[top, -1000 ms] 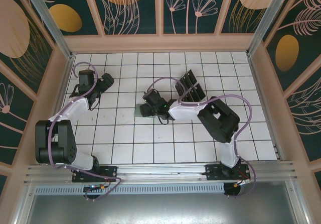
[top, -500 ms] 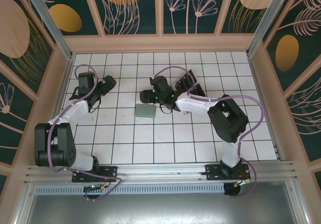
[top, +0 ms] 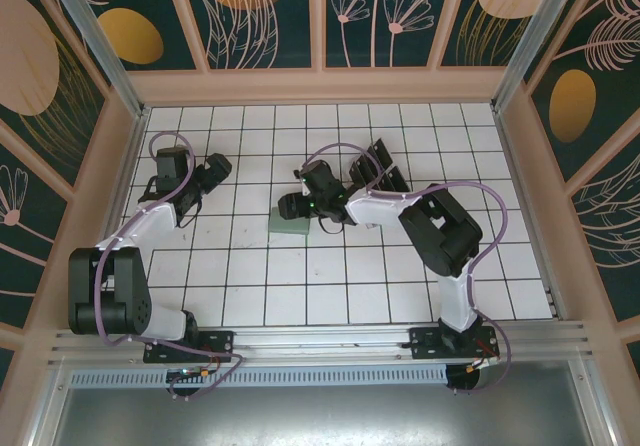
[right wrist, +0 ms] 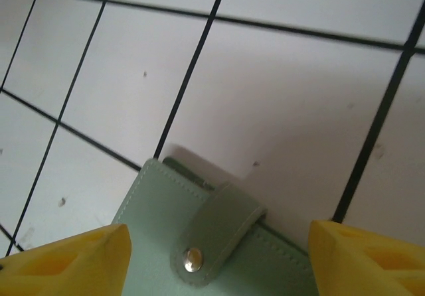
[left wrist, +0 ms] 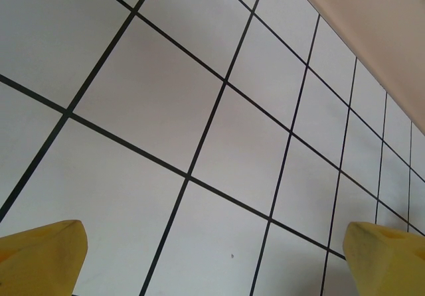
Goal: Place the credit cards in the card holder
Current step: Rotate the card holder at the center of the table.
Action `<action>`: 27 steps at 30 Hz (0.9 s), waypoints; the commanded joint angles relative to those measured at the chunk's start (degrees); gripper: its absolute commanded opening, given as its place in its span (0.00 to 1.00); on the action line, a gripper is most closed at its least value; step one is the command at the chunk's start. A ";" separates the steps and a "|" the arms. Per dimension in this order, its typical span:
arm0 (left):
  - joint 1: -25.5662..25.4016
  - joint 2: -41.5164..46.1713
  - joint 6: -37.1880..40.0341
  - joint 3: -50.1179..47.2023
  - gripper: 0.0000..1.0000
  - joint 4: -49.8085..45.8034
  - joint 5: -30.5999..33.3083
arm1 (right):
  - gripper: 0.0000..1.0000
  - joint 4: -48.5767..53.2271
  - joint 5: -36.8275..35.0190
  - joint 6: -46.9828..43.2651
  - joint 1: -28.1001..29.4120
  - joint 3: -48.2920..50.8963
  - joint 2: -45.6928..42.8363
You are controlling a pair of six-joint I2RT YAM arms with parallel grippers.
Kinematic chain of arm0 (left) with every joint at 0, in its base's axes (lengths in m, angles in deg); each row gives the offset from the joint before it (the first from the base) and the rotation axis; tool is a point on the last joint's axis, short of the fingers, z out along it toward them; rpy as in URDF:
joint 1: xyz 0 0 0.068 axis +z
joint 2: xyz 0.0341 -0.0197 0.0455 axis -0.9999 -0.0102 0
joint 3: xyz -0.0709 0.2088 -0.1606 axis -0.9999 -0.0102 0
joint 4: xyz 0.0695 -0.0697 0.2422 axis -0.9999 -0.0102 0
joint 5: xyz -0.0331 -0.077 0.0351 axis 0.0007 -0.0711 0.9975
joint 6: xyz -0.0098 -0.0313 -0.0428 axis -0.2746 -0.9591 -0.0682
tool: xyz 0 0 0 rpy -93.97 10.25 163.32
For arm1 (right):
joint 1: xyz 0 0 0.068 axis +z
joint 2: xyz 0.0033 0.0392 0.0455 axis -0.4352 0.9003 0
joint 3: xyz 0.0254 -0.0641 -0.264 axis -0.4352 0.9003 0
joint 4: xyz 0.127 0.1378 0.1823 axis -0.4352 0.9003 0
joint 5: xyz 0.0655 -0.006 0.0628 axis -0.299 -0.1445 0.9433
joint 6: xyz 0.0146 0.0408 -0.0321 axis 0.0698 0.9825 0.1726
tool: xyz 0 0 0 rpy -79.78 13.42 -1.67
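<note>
Centring the part-open, empty right gripper (right wrist: 216, 246) over the card holder (right wrist: 149, 220), pinch the snap tab (right wrist: 222, 216) by its studded end, peel up gently; ignore the spread, idle left gripper (left wrist: 212, 256) at left.

Top cam: fixed, high, behind arm bases, looks down on whole worktop (top: 250, 296), near edge at btm of frame; widest shot. L wrist cam: close, low oblique across far-left tiles, beige wall (left wrist: 372, 37) top-right, left gripper (left wrist: 212, 259) tips in btm corners. R wrist cam: v. close, steep down near worktop centre, card holder (right wrist: 159, 243) btwn right gripper (right wrist: 219, 263) tips. Overlap: top + R wrist share card holder & tiles round it; top + L wrist share far-left tiles.
</note>
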 commanded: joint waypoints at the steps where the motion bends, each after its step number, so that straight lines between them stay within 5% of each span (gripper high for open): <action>1: 0.19 0.04 -0.41 -0.07 0.99 1.53 -0.90 | 0.70 -0.66 3.40 -0.87 2.05 1.97 -1.74; 9: 0.21 -0.93 -0.19 0.43 0.99 1.79 -1.17 | 0.65 1.77 5.05 0.81 8.74 6.24 -7.85; 19: 0.25 -1.89 -0.49 1.07 0.98 2.15 -1.54 | 0.75 9.53 -17.69 -0.70 12.93 1.78 -7.78; 27: 0.21 -1.80 -0.39 0.67 0.99 1.79 -1.21 | 0.77 9.46 -22.61 -5.91 13.90 -6.98 2.17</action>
